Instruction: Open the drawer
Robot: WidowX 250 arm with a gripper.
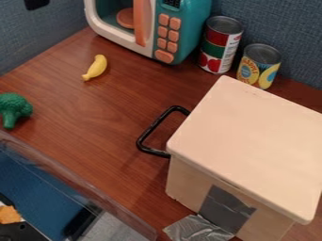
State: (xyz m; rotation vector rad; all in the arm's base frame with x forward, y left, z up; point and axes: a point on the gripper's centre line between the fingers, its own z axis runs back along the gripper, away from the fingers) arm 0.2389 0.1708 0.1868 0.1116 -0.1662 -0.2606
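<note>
A black drawer handle jutted left from a pale box on the tabletop. From my remote post, I could not tell my hand's opening (or its hold, if any).

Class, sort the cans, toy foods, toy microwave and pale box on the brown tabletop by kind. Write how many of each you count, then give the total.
Cans: 2 (taller can and shorter can)
Toy foods: 2 (banana and broccoli)
Toy microwave: 1
Pale box with a black handle: 1
Total: 6
</note>
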